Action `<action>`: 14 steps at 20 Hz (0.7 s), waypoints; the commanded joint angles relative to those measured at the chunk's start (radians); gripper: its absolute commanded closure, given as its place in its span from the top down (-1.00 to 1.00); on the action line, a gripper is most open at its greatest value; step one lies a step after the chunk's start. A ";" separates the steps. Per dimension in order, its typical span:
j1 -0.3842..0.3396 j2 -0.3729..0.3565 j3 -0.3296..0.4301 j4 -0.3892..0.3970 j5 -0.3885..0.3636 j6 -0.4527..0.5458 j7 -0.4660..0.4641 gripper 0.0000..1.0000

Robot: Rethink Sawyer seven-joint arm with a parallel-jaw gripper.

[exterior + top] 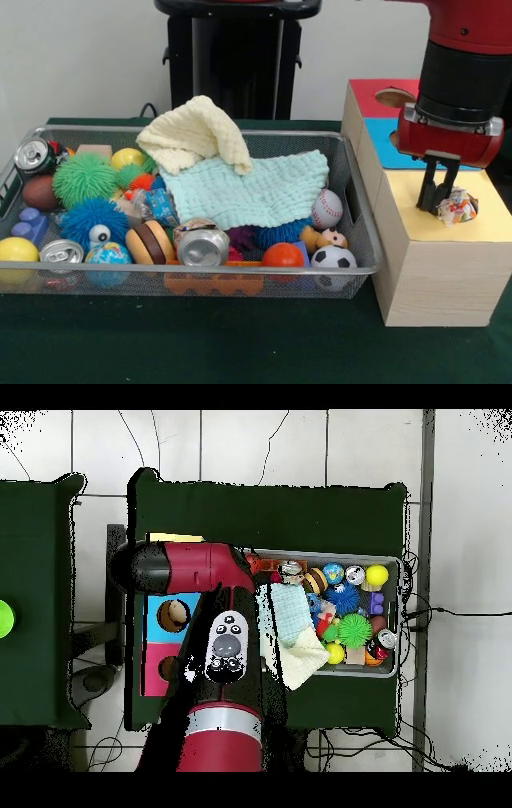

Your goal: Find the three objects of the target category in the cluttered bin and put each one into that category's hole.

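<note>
A red and black robot arm reaches down over a wooden box (432, 280) standing just right of a wire bin (352, 240) full of toys, balls, cans and cloths. The box top has three coloured sections: red at the back, blue in the middle, yellow nearest the camera. The gripper (438, 192) hangs over the yellow section, jaws nearly closed and pointing straight down. A crumpled wrapper (458, 206) sits at the fingertips, bulging out to their right. The jaws appear to touch its left edge, though the contact itself cannot be seen clearly. A round hole (394, 98) shows in the red section; a dark opening is visible in the yellow section, under the wrapper.
</note>
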 commanded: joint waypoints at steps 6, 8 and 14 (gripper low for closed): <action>0.013 0.346 0.051 0.124 0.072 -0.439 0.330 -1.00; 0.010 0.344 0.054 0.129 0.081 -0.440 0.314 -1.00; 0.039 0.323 0.011 0.125 0.096 -0.358 0.289 -1.00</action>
